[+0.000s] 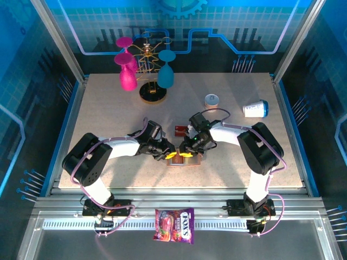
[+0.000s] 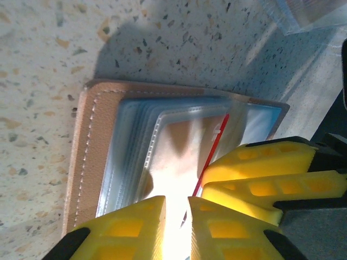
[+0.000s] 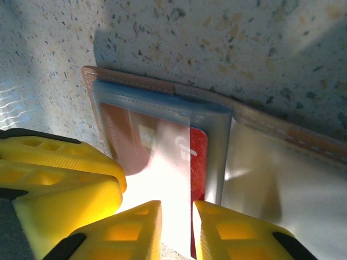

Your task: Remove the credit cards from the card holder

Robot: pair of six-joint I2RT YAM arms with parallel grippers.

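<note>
card holder barely vis. from top cam, red card print lost in glare

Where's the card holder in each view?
Top external: card holder just below picture centre.
Left wrist: card holder fills the middle, lying open, tan cover at left.
Right wrist: card holder centre to right, tan edge along its top.
Shared landmark: red credit card in a clear sleeve, seen as a thin red edge in left wrist.

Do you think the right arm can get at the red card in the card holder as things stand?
Probably yes. The right gripper is right at the open card holder, the red card lies in a clear sleeve beside its fingertips, and the left gripper is at the holder too.
</note>
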